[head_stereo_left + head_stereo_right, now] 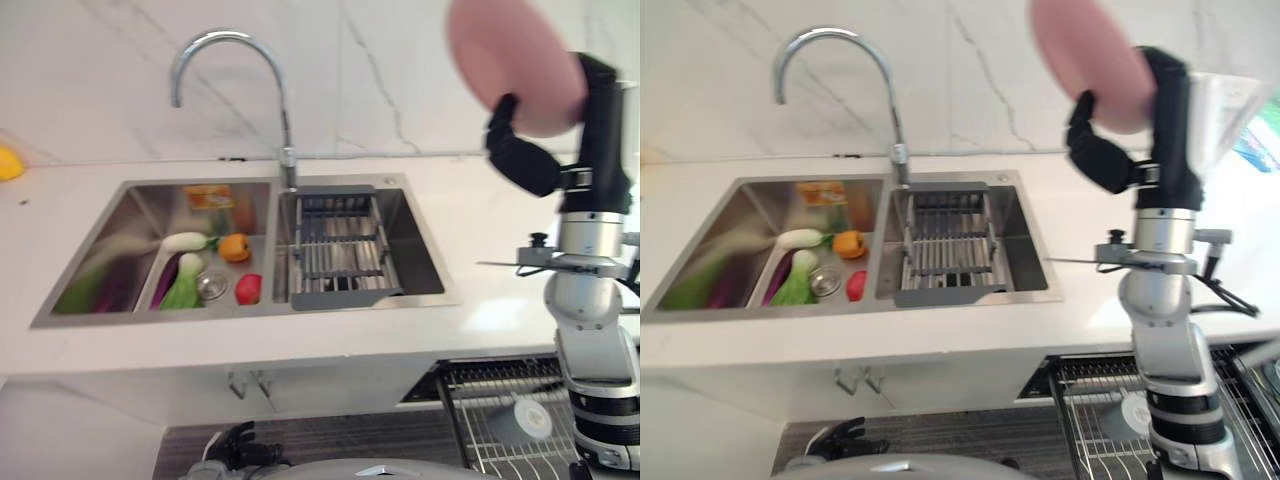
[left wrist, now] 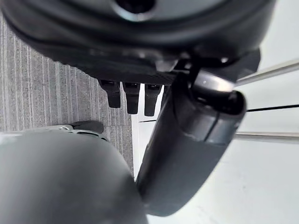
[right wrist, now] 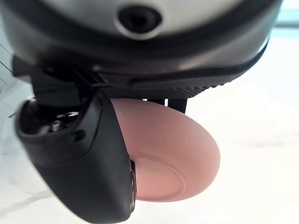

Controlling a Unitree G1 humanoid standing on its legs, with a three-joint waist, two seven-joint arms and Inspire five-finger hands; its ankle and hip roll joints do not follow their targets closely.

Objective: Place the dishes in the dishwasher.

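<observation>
i see my right hand (image 1: 525, 150) raised above the counter (image 1: 480, 215), clamped on the pink plate (image 1: 515, 60). left hand (image 2: 135, 95) hangs relaxed, holding nothing. left sink basin (image 1: 120, 235) holds vegetables (image 1: 185, 285); right basin holds a rack (image 1: 338, 250). dishwasher rack (image 1: 500, 420) holds a white cup (image 1: 530, 418).

A white marble-patterned wall (image 1: 400, 70) with grey veining backs a white counter (image 1: 480, 200). A stainless double-basin sink (image 1: 130, 215) is set into the counter, with a curved chrome faucet (image 1: 230, 50) rising at its rear centre. White cabinet fronts (image 1: 300, 385) stand below the counter. The floor (image 1: 330, 440) is grey and ribbed. Lighting is bright and even.
</observation>
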